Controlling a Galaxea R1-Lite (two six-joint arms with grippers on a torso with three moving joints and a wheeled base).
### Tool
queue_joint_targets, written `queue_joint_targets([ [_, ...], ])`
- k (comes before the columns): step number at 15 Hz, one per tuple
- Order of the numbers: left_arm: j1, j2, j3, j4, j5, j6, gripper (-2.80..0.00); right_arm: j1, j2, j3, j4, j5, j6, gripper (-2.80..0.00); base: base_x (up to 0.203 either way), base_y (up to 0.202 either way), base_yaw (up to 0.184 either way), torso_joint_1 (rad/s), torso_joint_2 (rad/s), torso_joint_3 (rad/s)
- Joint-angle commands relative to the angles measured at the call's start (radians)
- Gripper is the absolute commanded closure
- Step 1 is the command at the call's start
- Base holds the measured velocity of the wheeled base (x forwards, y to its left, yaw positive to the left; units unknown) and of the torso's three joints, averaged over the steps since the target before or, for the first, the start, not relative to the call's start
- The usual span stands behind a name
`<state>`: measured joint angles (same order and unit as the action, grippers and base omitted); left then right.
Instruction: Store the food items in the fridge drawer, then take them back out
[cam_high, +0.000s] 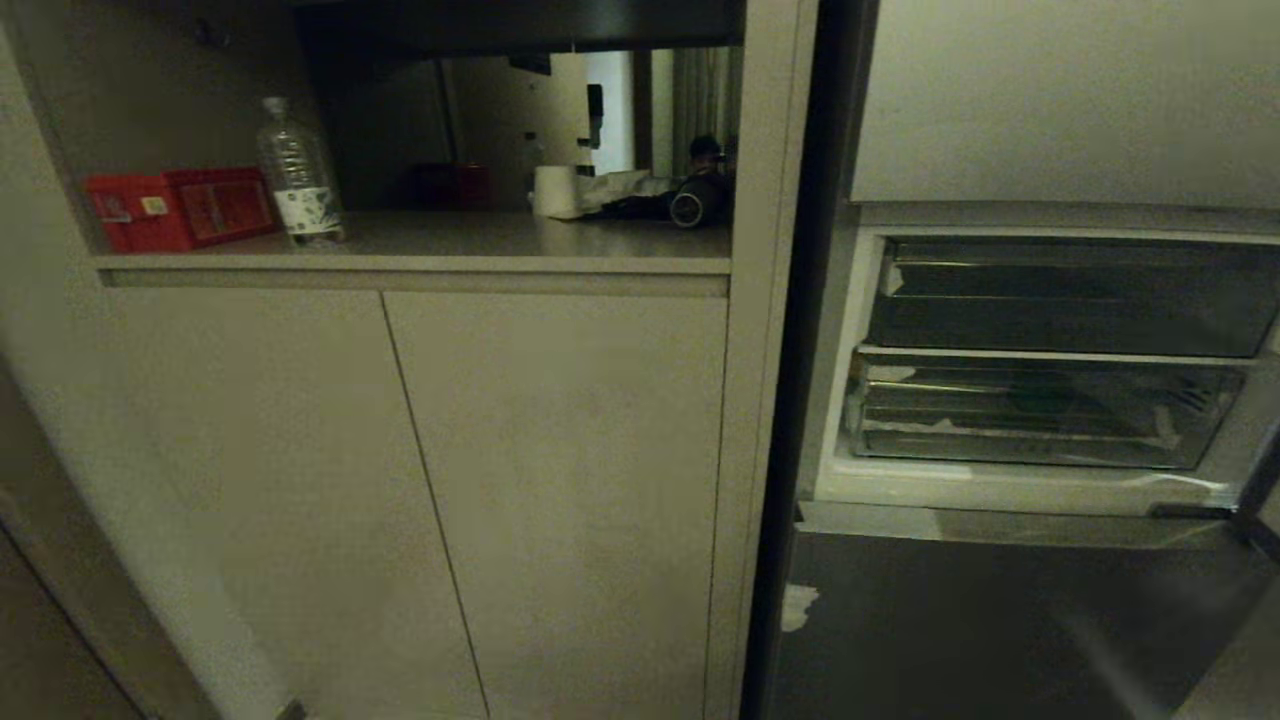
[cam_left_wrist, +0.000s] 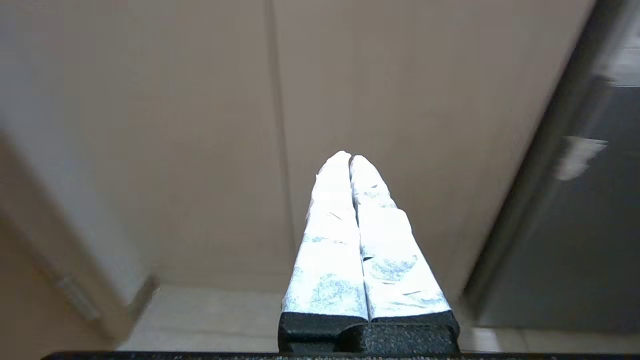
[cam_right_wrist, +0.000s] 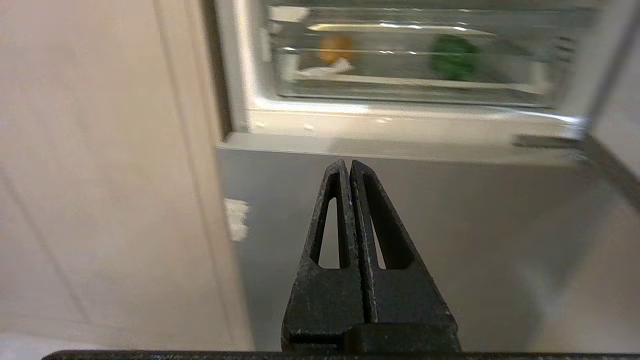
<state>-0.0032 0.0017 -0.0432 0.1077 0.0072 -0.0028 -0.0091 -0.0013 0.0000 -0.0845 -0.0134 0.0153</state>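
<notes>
Both grippers' jaws closed, empty; potato (cam_right_wrist: 336, 48) and green item (cam_right_wrist: 454, 57) behind clear bin (cam_right_wrist: 400, 90).

beige cabinet doors (cam_high: 420, 480); open shelf (cam_high: 450, 240) above; pale floor (cam_left_wrist: 210, 320); dim light

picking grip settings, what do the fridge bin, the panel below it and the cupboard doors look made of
Fridge bin: clear glossy plastic, it seems; the potato and green item show through its wall. Lower panel: grey with a dull sheen, probably brushed metal or a metal-look coating. Cupboard doors: flat matte beige, likely laminate or painted board; which one is unclear.
</notes>
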Motion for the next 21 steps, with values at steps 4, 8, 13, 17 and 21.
queue_joint_targets([
  [4,0.0,0.0,0.0,0.0,0.0,0.0,0.0,0.0,0.001,0.031,-0.001,0.0,0.0,0.0,0.001,0.0,0.024,0.001,0.0,0.002],
  [8,0.0,0.0,0.0,0.0,0.0,0.0,0.0,0.0,0.001,0.031,-0.001,-0.002,-0.009,0.0,0.0,0.0,0.0,0.0,0.0,0.0],
  [13,0.0,0.0,0.002,-0.006,0.002,0.003,0.0,-0.001,0.208,-0.158,0.036,0.026,-0.041,0.0,0.0,0.0,0.0,0.0,0.0,0.0],
  [17,0.0,0.0,0.002,-0.006,0.0,0.003,0.0,0.0,0.673,-0.356,-0.004,0.156,-0.007,0.0,0.0,0.0,0.0,0.0,0.0,0.0],
  [21,0.0,0.0,0.001,-0.008,0.0,0.001,0.0,0.035,1.11,-0.443,-0.191,0.266,0.02,0.0,0.0,0.0,0.0,0.0,0.0,0.0],
])
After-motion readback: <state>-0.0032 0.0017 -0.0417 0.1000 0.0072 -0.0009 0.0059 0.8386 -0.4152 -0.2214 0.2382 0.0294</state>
